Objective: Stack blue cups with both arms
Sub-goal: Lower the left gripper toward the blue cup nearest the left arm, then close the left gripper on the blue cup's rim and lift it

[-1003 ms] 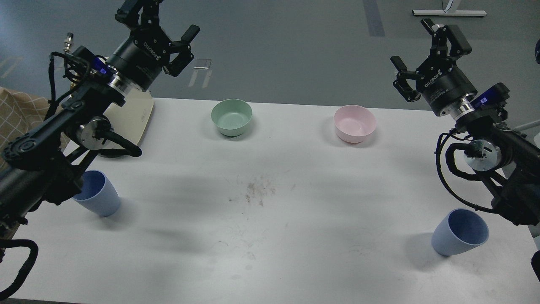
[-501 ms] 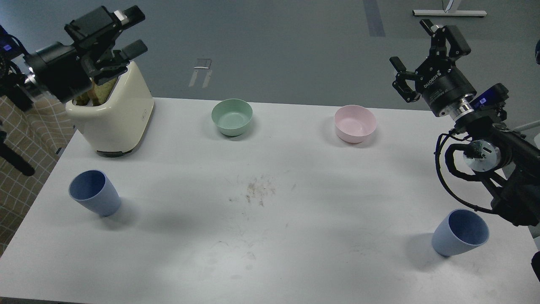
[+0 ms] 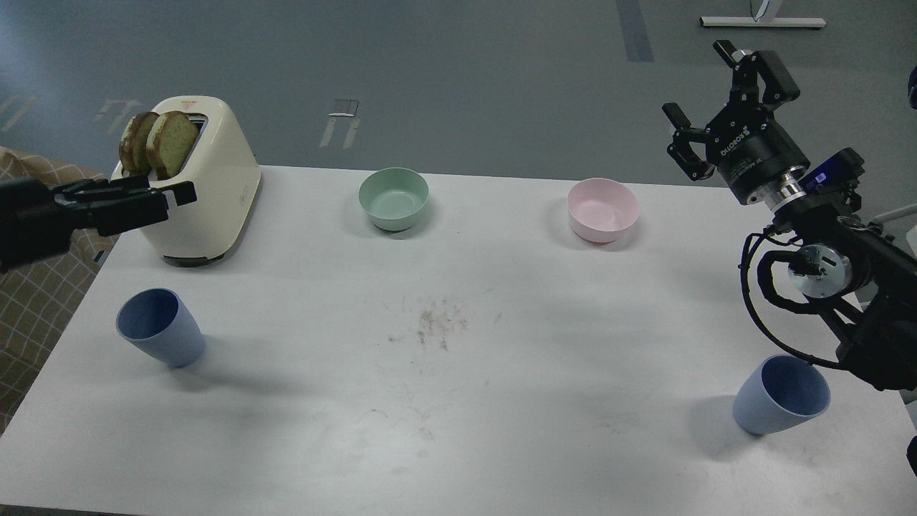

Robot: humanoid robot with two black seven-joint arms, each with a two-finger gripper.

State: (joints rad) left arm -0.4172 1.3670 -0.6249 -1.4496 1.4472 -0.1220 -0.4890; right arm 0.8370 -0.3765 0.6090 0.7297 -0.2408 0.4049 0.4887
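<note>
Two blue cups stand upright on the white table (image 3: 473, 430). The left cup (image 3: 159, 327) is at the front left and the right cup (image 3: 782, 395) is at the front right. My left gripper (image 3: 175, 198) reaches in level from the left edge, in front of the toaster and well above and behind the left cup. Its fingers are wide apart and hold nothing. My right gripper (image 3: 696, 79) is raised beyond the table's back right edge, open and empty, far above the right cup.
A cream toaster (image 3: 215, 201) with two toast slices (image 3: 159, 141) stands at the back left. A mint-green bowl (image 3: 393, 197) and a pink bowl (image 3: 602, 208) sit along the back. A checked cloth (image 3: 29, 308) hangs left of the table.
My left arm has swung out to the left and dropped low, uncovering the toaster and the left cup. My right gripper has shifted slightly. The cups have not moved.
</note>
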